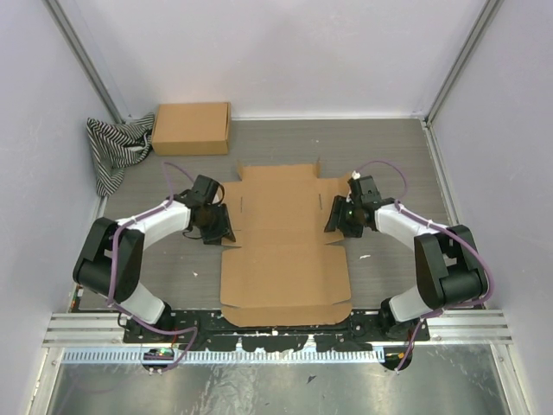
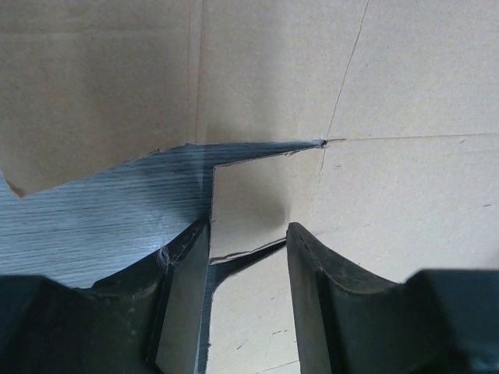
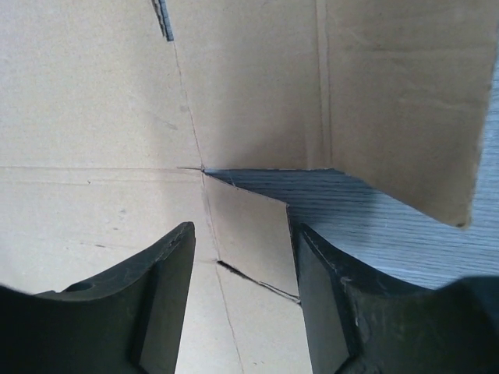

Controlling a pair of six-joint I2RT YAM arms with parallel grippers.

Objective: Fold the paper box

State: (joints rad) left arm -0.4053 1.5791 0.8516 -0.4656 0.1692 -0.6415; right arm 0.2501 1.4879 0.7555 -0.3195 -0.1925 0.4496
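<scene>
Two wrist views | left gripper (image 2: 248, 230) apart astride paper box (image 2: 405, 70) tab (image 2: 249, 199) | right gripper (image 3: 243, 231) likewise — overhead hides jaws

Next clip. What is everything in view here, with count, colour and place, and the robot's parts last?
paper box: one, brown, unfolded flat at the table's centre, between the arms
ready-made cardboard box: one, brown, closed, far left by the back wall
striped cloth: one, black and white, bunched in the far left corner beside that box
table: one, grey wood-grain
left arm: one, white and black, near left
right arm: one, white and black, near right
left end effector: one, black, open, straddling a small flap at the sheet's left edge
right end effector: one, black, open, straddling the matching right flap
</scene>
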